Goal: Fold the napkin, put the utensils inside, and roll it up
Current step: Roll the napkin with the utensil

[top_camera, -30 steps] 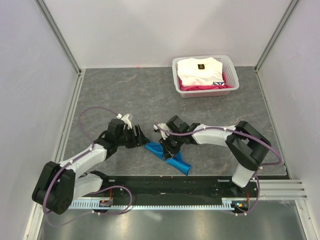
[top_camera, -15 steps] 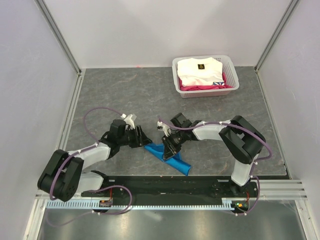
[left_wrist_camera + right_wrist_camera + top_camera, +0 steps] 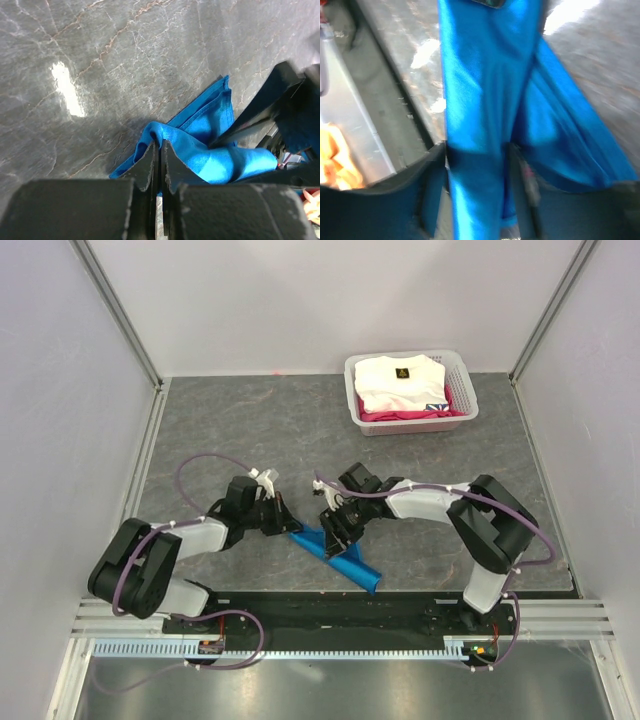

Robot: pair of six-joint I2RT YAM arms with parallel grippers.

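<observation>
1. A grey veined bench (image 3: 250,430), walled in white, is shown; a white basket (image 3: 410,426) of folded clothes stands at the upper right of the top view.
2. The napkin (image 3: 340,558) lies bunched into a long blue strip at the lower centre, between the two grippers; the utensils are not seen.
3. The left gripper (image 3: 159,147) is closed tight on a pinch of cloth at the strip's upper-left end.
4. The right gripper (image 3: 477,150) has its jaws apart astride the strip; whether the cloth is pinched cannot be told.
5. The cloth is judged light, limp and somewhat slippery; it is best taken at a hemmed edge or corner, several layers together, lest the roll slacken.
</observation>
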